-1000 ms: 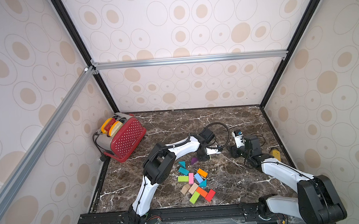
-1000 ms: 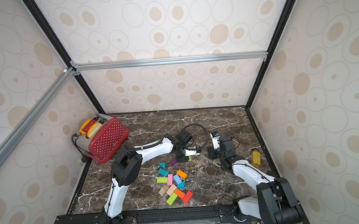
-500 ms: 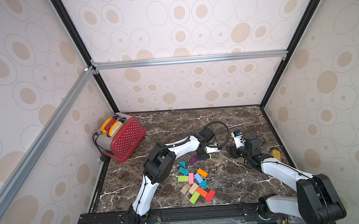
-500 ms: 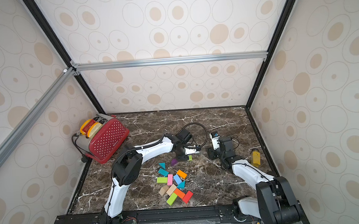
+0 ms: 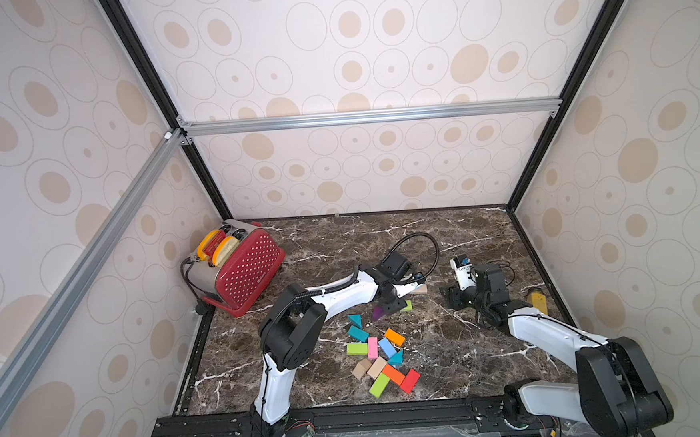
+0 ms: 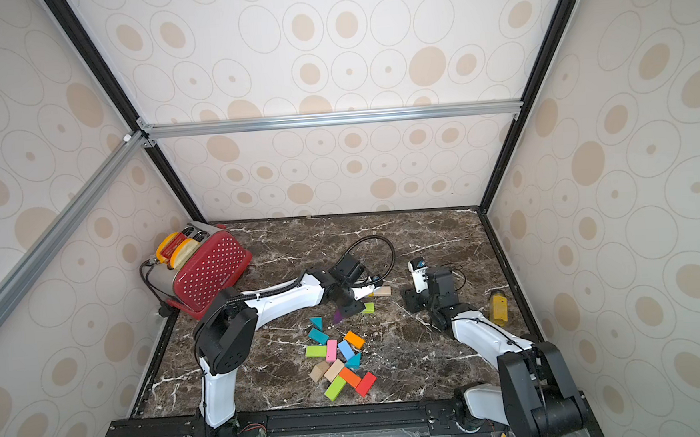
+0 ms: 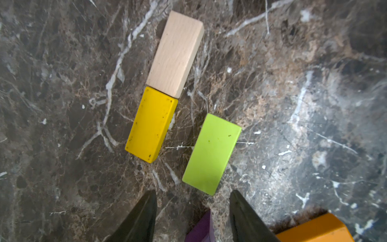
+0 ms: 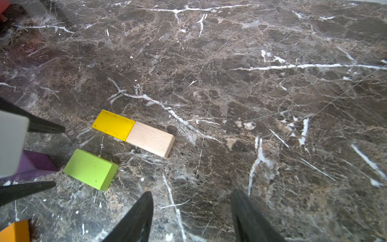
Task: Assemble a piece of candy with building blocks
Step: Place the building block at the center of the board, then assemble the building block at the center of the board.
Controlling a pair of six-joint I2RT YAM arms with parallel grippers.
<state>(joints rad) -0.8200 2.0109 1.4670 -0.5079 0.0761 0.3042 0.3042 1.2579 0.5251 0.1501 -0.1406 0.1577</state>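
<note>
My left gripper [image 7: 192, 192] stands open low over the marble, seen in both top views [image 5: 403, 297] [image 6: 359, 300]. A green block [image 7: 211, 154] lies flat just beyond its fingertips, free of them. Beside the green one, a yellow block [image 7: 151, 124] and a tan block [image 7: 176, 54] lie end to end, touching. A purple wedge [image 7: 201, 230] sits under the gap between the jaws. My right gripper [image 8: 192, 191] is open and empty over bare marble, to the right of these blocks [image 5: 453, 298]. Several more building blocks [image 5: 380, 359] lie in a loose pile nearer the front.
A red perforated toaster [image 5: 239, 272] stands at the back left by the wall. A yellow object [image 5: 537, 299] sits near the right wall. An orange block [image 7: 314, 230] lies close to the left gripper. The left arm's cable loops above its wrist.
The left gripper's jaws have opened from shut, and the green block now lies free on the marble. The right arm has not moved.
</note>
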